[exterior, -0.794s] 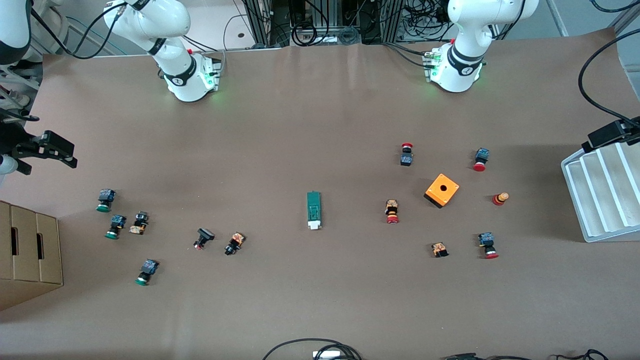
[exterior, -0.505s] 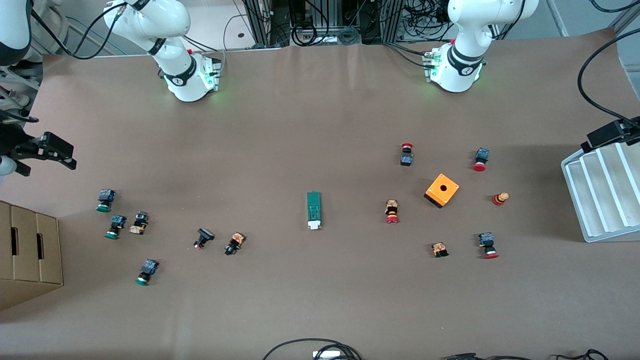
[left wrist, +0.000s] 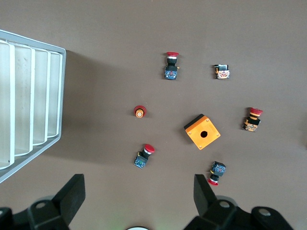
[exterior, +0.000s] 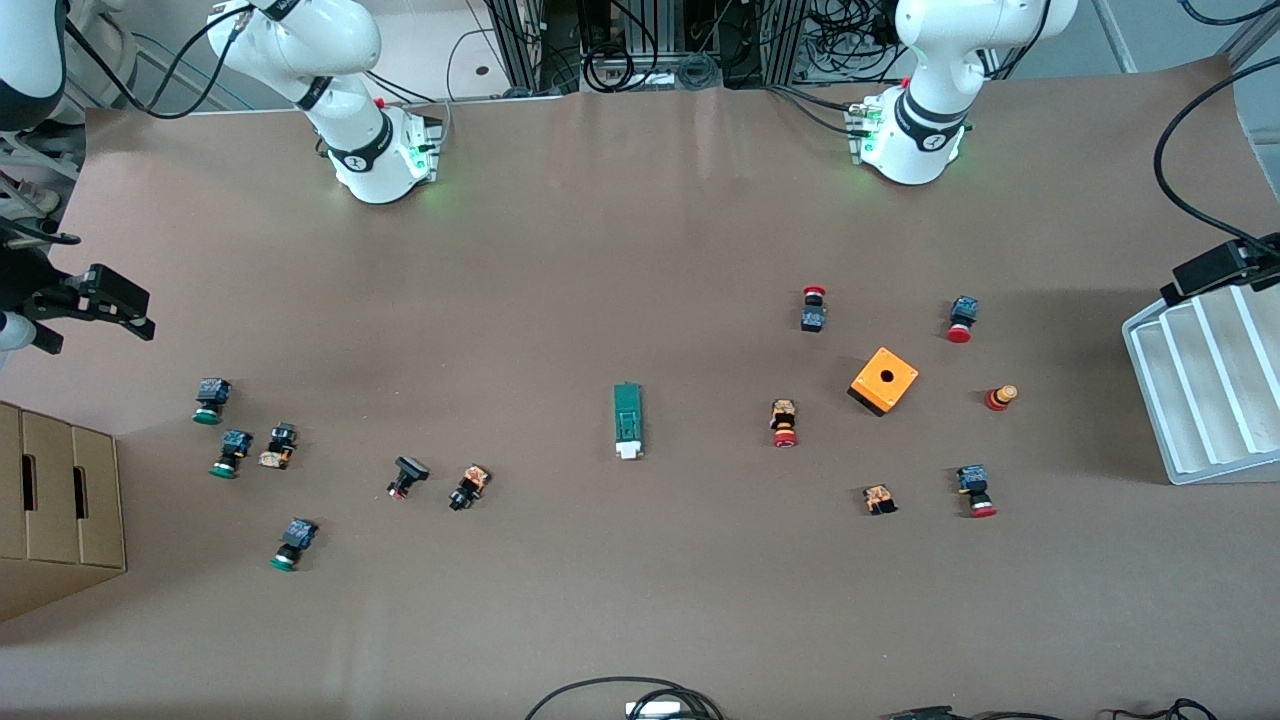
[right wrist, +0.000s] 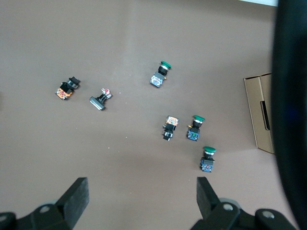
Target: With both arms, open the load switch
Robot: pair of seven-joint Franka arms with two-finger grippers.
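The load switch [exterior: 627,421] lies alone mid-table (open room all round). Left gripper [left wrist: 136,201] and right gripper [right wrist: 141,199] hang spread, empty. Nothing has moved.

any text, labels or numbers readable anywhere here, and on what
No readable words or numbers in any view.
Arm bases: a small white logo mark on each black band, a symbol rather than text.
Load switch: any marking too small to read.
Orange box: plain, only a round hole on top.
Push buttons: patterned orange and blue bodies, any print too small to read.
Cardboard box: no print visible.
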